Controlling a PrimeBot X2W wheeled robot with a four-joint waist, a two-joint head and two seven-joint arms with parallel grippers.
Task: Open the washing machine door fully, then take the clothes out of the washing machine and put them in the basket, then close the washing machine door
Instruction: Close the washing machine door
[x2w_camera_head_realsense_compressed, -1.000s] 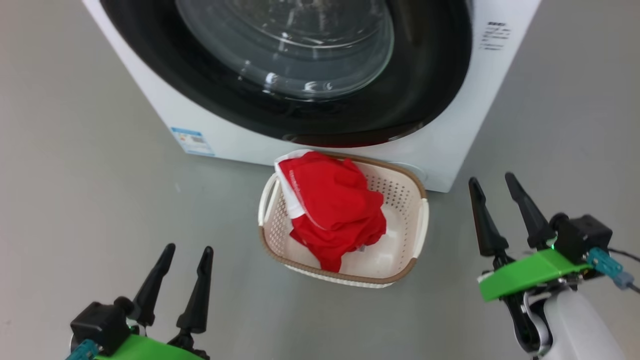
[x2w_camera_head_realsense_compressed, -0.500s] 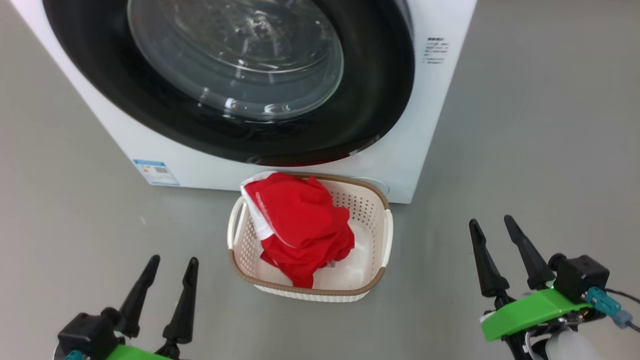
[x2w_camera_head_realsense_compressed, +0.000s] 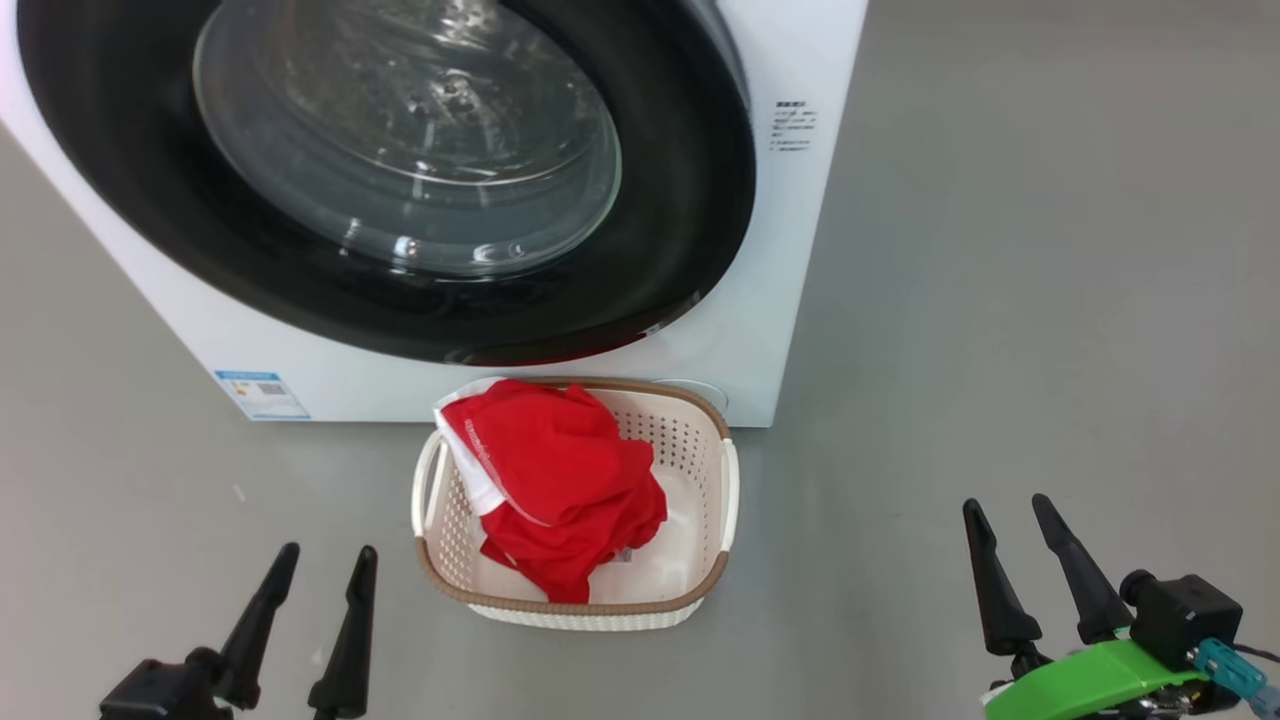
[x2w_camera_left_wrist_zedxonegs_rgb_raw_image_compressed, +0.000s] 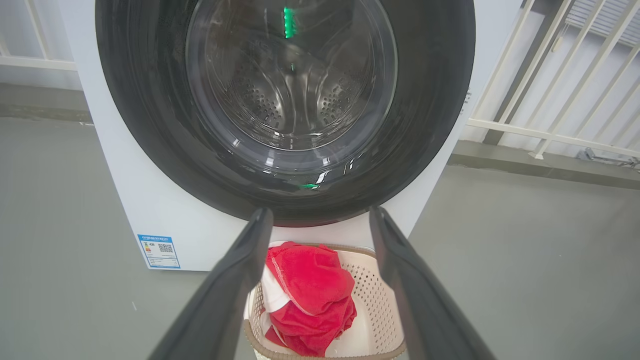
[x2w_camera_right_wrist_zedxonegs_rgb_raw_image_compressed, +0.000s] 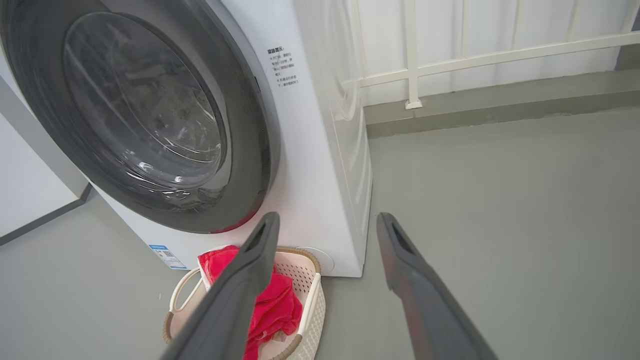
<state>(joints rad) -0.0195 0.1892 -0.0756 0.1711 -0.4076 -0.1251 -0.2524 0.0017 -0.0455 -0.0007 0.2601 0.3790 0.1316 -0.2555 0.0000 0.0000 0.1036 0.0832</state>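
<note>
The washing machine (x2w_camera_head_realsense_compressed: 760, 330) (x2w_camera_left_wrist_zedxonegs_rgb_raw_image_compressed: 120, 200) (x2w_camera_right_wrist_zedxonegs_rgb_raw_image_compressed: 320, 190) is a white box on a grey floor. Its door (x2w_camera_head_realsense_compressed: 690, 200) (x2w_camera_left_wrist_zedxonegs_rgb_raw_image_compressed: 430, 100) (x2w_camera_right_wrist_zedxonegs_rgb_raw_image_compressed: 250, 125), black-rimmed with a clear window, lies flat against the front. Through the glass the steel drum (x2w_camera_left_wrist_zedxonegs_rgb_raw_image_compressed: 295, 95) looks bare. The red clothes (x2w_camera_head_realsense_compressed: 560, 490) (x2w_camera_left_wrist_zedxonegs_rgb_raw_image_compressed: 310, 295) (x2w_camera_right_wrist_zedxonegs_rgb_raw_image_compressed: 275, 305) lie heaped in the cream basket (x2w_camera_head_realsense_compressed: 700, 480) (x2w_camera_left_wrist_zedxonegs_rgb_raw_image_compressed: 375, 300) (x2w_camera_right_wrist_zedxonegs_rgb_raw_image_compressed: 310, 295) just in front of the machine. My left gripper (x2w_camera_head_realsense_compressed: 320, 565) (x2w_camera_left_wrist_zedxonegs_rgb_raw_image_compressed: 320, 217) hangs open, nearer than the basket and to its left. My right gripper (x2w_camera_head_realsense_compressed: 1005, 510) (x2w_camera_right_wrist_zedxonegs_rgb_raw_image_compressed: 325, 222) is open too, well to the basket's right.
A blue label (x2w_camera_head_realsense_compressed: 260, 393) (x2w_camera_left_wrist_zedxonegs_rgb_raw_image_compressed: 160, 251) sits low on the machine's front. A white railing (x2w_camera_left_wrist_zedxonegs_rgb_raw_image_compressed: 550, 100) (x2w_camera_right_wrist_zedxonegs_rgb_raw_image_compressed: 475, 55) runs behind the machine. Bare grey floor (x2w_camera_head_realsense_compressed: 1050, 300) spreads to the right.
The head camera has pulled back and turned, so machine and basket sit further left and lower. Both grippers show lower in the picture, still open.
</note>
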